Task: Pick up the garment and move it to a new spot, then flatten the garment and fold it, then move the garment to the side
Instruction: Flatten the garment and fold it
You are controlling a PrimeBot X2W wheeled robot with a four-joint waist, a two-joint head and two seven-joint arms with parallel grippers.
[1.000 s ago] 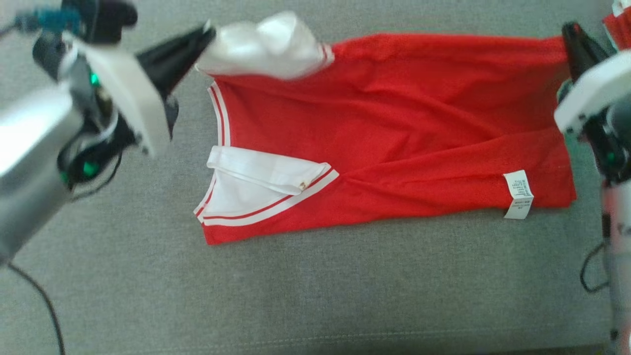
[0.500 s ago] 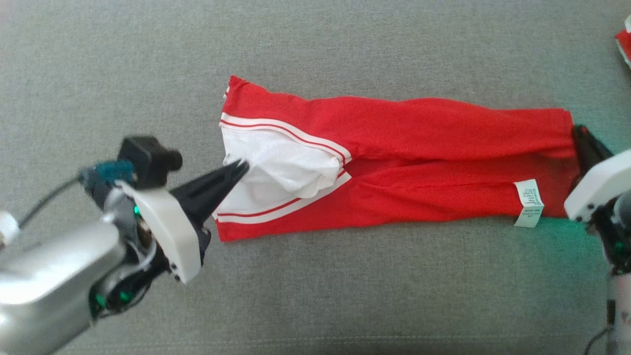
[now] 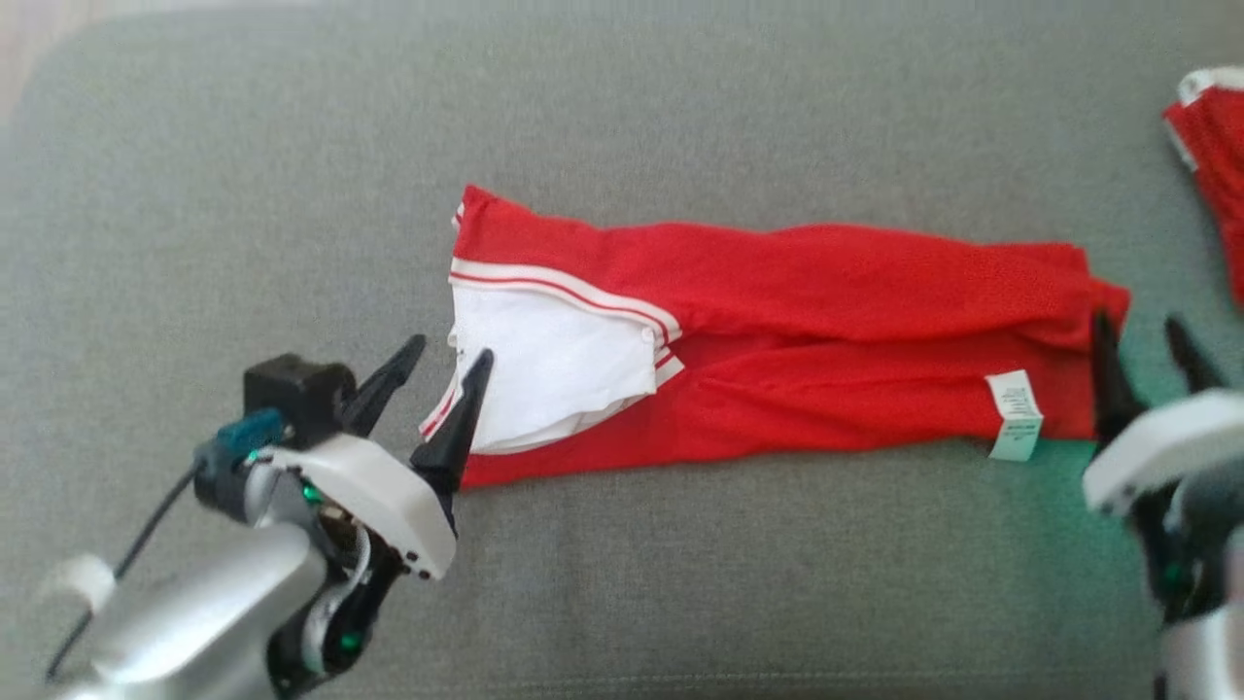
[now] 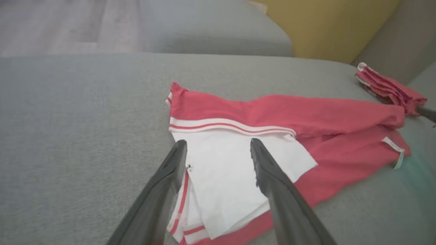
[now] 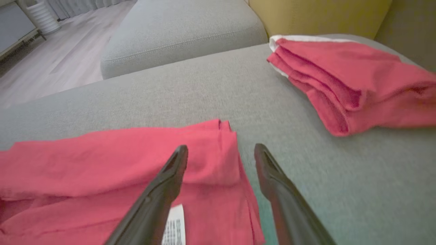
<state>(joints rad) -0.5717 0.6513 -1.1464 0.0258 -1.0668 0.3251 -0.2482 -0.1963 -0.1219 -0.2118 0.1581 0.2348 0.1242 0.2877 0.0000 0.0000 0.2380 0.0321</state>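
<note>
- I see the red garment (image 3: 826, 321) lying on the grey sofa cushion (image 3: 680, 107), about in the middle of it. It is folded lengthwise into a long narrow band that runs from left to right.
- The left end of the garment carries a white panel (image 3: 554, 365) with red and white stripes along its edge. The rest of the cloth is plain red with some soft wrinkles.
- A white care label (image 3: 1014, 415) sticks out on the near edge of the garment, close to its right end.
- My left gripper (image 3: 450, 350) is at the left end of the garment. Its two dark fingers stand wide apart and nothing is between them.
- In the left wrist view one finger is over the striped edge of the white panel and the other is over the white cloth itself. I cannot tell if the tips touch the cloth.
- My right gripper (image 3: 1135, 323) is at the right end of the garment, also with the fingers spread wide and holding nothing.
- In the right wrist view one finger of the right gripper is above the red cloth near the care label, and the other is above the bare cushion just beside the right edge.
- A second red garment (image 3: 1210, 136), folded into a thick bundle with a white edge, lies at the far right of the cushion, apart from the first one.
- Behind the cushion, in the left wrist view, there is a yellow cushion (image 4: 323, 23) and, to the far left, a pale wooden floor (image 4: 51, 23).
</note>
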